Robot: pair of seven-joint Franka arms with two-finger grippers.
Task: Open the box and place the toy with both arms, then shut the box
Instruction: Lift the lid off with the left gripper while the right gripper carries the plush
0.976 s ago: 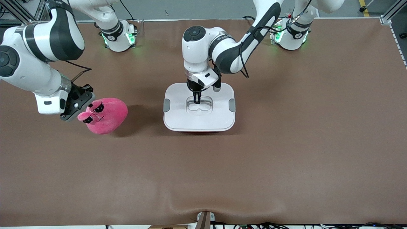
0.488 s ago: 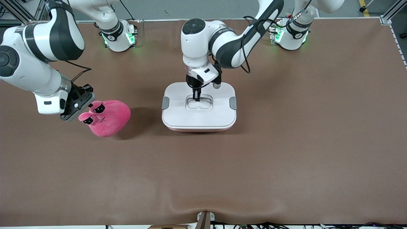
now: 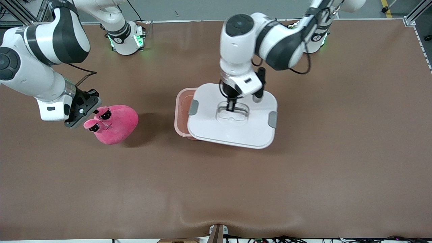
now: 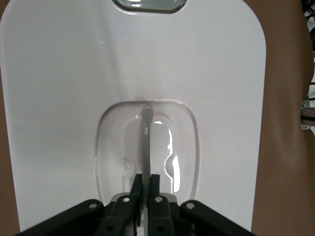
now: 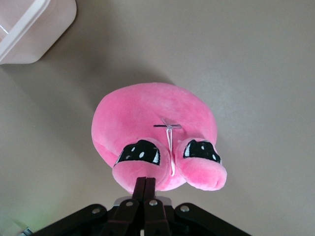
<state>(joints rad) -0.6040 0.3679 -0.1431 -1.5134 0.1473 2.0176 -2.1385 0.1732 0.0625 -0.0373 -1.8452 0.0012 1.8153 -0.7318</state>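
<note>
The box's white lid (image 3: 233, 130) hangs tilted above the table, and my left gripper (image 3: 231, 108) is shut on its clear centre handle (image 4: 146, 142). In the left wrist view my left gripper (image 4: 145, 179) pinches that thin handle bar over the lid (image 4: 74, 98). Part of the pink tub (image 3: 182, 111) shows beneath the lid, at the edge toward the right arm's end. The pink toy (image 3: 118, 125) is beside the tub, toward the right arm's end. My right gripper (image 3: 89, 118) is shut on the plush under its eyes. In the right wrist view the toy (image 5: 147, 123) hangs off my right gripper (image 5: 146, 183).
Grey clips (image 3: 193, 107) (image 3: 273, 119) sit on the lid's two short sides. A corner of the tub (image 5: 34, 29) shows in the right wrist view. The brown mat (image 3: 303, 168) covers the table, with a small fitting (image 3: 216, 233) at its near edge.
My left gripper has lifted the lid off the tub and carried it toward the left arm's end, uncovering the tub's edge. The right gripper and the toy have barely moved.
</note>
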